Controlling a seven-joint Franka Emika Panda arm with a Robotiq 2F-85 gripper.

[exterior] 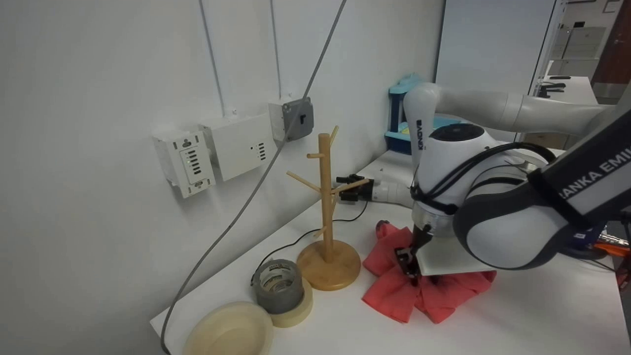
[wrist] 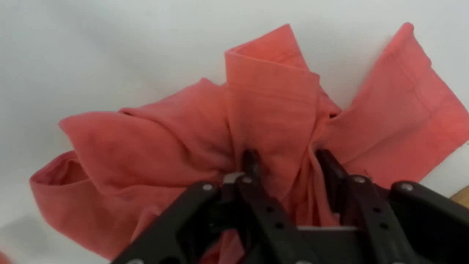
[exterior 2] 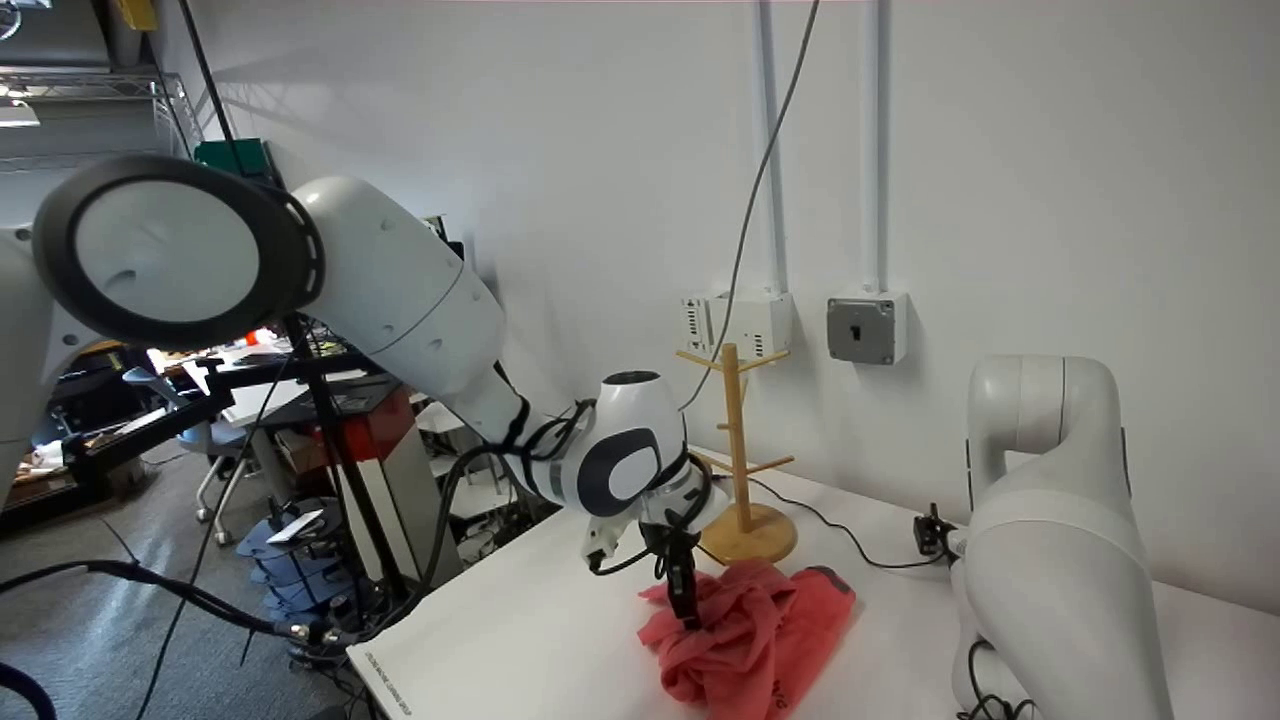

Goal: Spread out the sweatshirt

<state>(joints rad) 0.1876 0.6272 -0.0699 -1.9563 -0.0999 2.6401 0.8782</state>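
Sweatshirt (exterior 2: pixel 755 640) cloth lay crumpled on the white table (exterior 2: pixel 540 625) near the mug tree (exterior: pixel 327 212). The gripper (wrist: pixel 288 157) pointed down into it, fingers (wrist: pixel 251 163) partway apart astride a fold, presumably to pinch and drag it flat. I read "KINOVA" on the white arm behind (exterior: pixel 473 106) and a clipped "ANKA EMI" on the working arm (exterior: pixel 512 239).

Sweatshirt (wrist: pixel 271 117): cloth, matt, heavily creased. Mug tree (exterior: pixel 326 212): wood, smooth, faint sheen. Dish (exterior: pixel 231 337): matt, material uncertain from where I stand. Tabletop (exterior: pixel 335 330): smooth, low sheen. Franka arm (exterior 2: pixel 410 300): smooth, plastic-looking, softly glossy. Gripper (wrist: pixel 288 157): dull finish, metallic-looking screw heads (wrist: pixel 359 179).
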